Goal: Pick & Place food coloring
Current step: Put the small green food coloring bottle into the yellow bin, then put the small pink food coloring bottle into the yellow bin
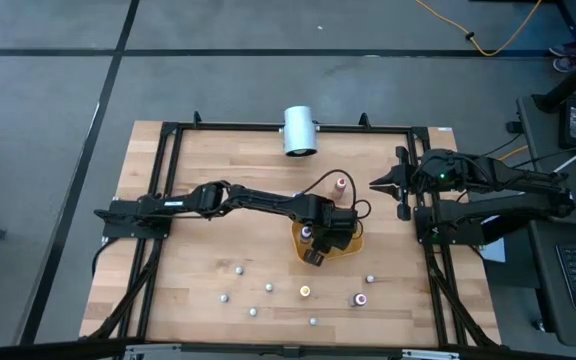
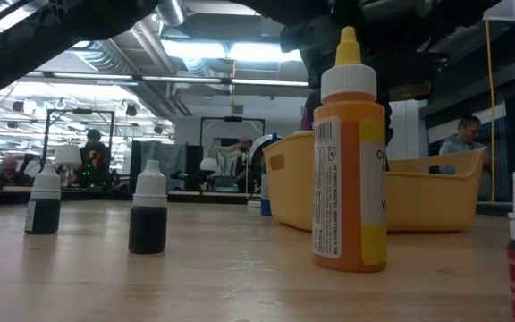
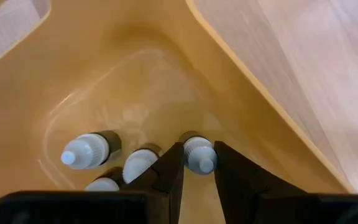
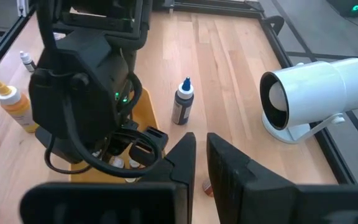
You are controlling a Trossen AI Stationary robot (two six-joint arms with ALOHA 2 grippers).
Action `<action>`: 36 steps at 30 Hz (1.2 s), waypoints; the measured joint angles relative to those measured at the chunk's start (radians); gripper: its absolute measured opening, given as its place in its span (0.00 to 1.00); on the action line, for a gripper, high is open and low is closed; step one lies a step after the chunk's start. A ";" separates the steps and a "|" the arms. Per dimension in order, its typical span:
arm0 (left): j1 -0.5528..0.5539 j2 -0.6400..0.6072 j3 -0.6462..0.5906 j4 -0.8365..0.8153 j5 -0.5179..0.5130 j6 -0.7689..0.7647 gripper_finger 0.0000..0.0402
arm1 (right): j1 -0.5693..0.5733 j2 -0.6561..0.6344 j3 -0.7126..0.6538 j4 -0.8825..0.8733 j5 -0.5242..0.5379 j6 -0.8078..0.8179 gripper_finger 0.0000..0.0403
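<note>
Place step: left gripper (image 3: 199, 163) holds 1 food coloring bottle (image 3: 197, 154) low in the yellow tray (image 3: 229, 74) near table center, w/ others at 9 o'clock; next, likely release & lift.

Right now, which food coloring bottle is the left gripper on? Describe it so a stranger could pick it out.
Find the yellow tray mid-table, where the left gripper reaches inside. Several white-capped bottles lie on its floor. The one meant sits between the two dark fingers; its neighbours lie off to one side.
</note>
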 joint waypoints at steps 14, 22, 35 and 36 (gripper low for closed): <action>-0.013 -0.005 0.021 -0.056 -0.009 0.008 0.34 | 0.000 0.000 0.000 0.000 0.000 -0.002 0.11; -0.020 -0.092 0.022 -0.152 -0.124 0.034 0.40 | 0.000 -0.001 0.000 0.001 0.000 -0.002 0.11; 0.080 -0.378 0.026 -0.244 -0.243 -0.154 0.36 | 0.000 0.000 0.000 0.014 0.000 -0.105 0.11; 0.097 -0.407 0.017 -0.245 -0.235 -0.194 0.36 | 0.000 -0.001 0.000 0.017 0.000 -0.106 0.11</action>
